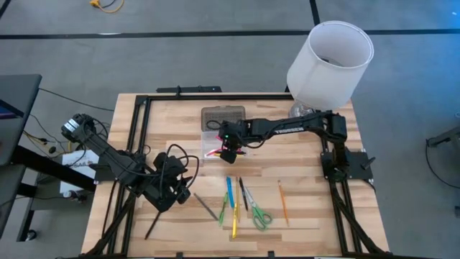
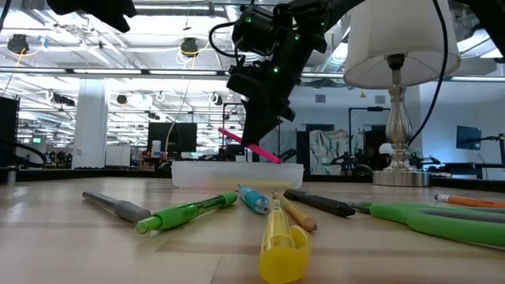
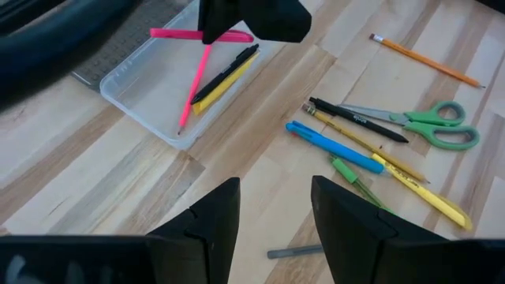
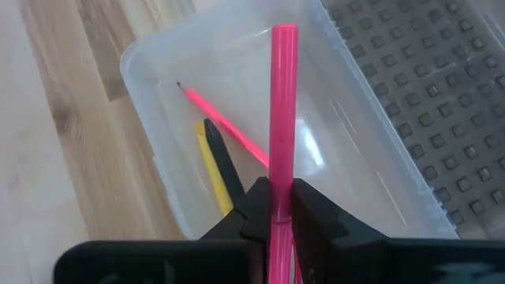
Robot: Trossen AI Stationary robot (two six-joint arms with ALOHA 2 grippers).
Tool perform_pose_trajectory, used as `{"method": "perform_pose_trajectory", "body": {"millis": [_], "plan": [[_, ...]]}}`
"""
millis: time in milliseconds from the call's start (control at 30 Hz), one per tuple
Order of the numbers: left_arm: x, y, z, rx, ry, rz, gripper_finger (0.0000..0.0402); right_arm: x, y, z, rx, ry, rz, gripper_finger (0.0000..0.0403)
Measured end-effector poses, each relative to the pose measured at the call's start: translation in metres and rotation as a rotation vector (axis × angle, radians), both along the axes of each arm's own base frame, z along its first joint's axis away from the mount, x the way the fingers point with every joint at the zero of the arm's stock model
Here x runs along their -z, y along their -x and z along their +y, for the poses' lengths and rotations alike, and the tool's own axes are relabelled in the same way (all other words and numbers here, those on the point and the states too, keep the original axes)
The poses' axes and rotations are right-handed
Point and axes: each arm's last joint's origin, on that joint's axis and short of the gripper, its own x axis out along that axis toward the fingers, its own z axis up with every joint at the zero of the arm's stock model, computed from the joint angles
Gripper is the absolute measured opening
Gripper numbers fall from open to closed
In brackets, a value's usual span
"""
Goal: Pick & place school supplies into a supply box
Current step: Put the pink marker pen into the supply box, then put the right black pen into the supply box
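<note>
Pink marker (image 4: 283, 118) clamped between the right gripper's (image 4: 273, 207) fingers, held over the clear base of the supply box (image 4: 158, 75), apparently for release inside. A pink pencil (image 4: 225, 130), a yellow pen and a black pen already lie in it. Left gripper (image 3: 274, 217) waits with fingers apart, above the bare wood. Blue pen (image 1: 229, 188), green scissors (image 1: 259, 216) and orange pencil (image 1: 283, 202) lie loose on the butcher-block table (image 1: 172, 119); white lampshade (image 1: 330, 61) at the far corner. Open lab hall behind.
</note>
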Motion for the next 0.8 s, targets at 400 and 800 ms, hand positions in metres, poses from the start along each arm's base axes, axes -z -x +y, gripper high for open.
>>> {"method": "perform_pose_trajectory", "body": {"millis": [400,800], "plan": [[0.000,0.000,0.000,-0.001,-0.011,-0.004,0.0152,0.000,0.000,-0.001,-0.020,0.014,0.007,0.0084],[0.003,0.001,-0.002,0.019,0.070,0.062,0.0152,-0.062,0.019,0.035,-0.032,0.091,-0.131,0.0140]]}}
